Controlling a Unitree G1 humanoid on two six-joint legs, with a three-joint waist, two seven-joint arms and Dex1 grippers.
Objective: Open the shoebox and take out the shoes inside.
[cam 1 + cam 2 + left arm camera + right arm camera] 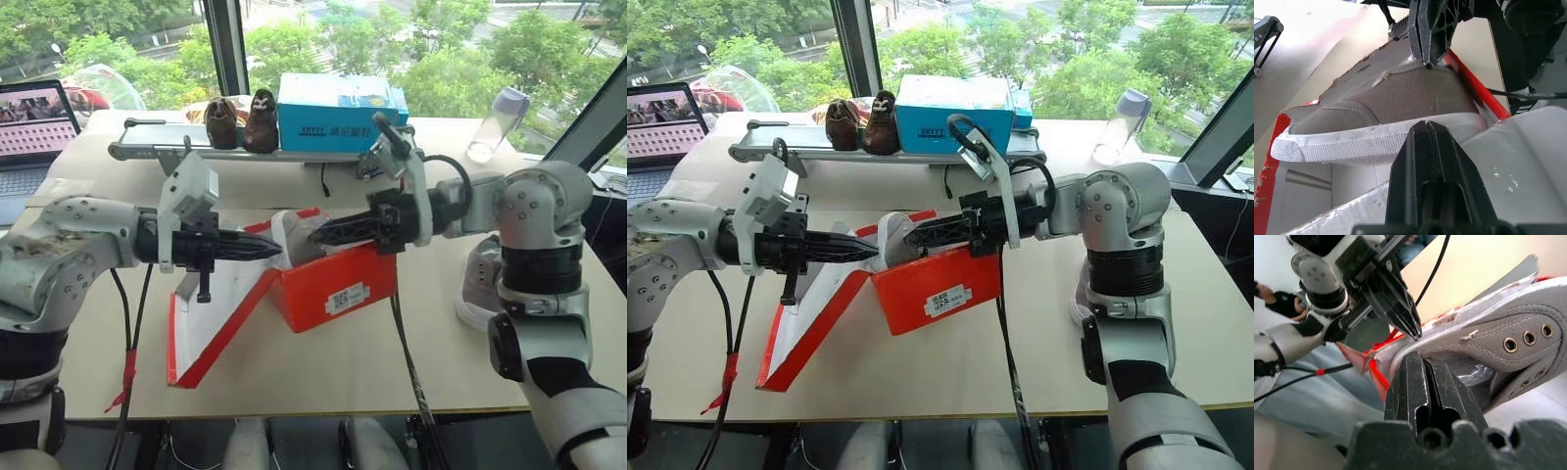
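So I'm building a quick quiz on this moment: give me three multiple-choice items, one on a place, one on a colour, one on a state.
1. Where does the dark brown pair stand?
A. on the raised shelf beside the blue box
B. inside the shoebox
C. on the laptop

2. What colour is the shoebox's outside?
A. blue
B. red
C. green

3. How is the shoebox lid?
A. shut
B. open
C. taped shut

Answers: 1 A, they sit on the shelf left of the blue box. 2 B, its front wall is red. 3 B, the lid hangs open, its pale inside showing, with a grey shoe over the box.
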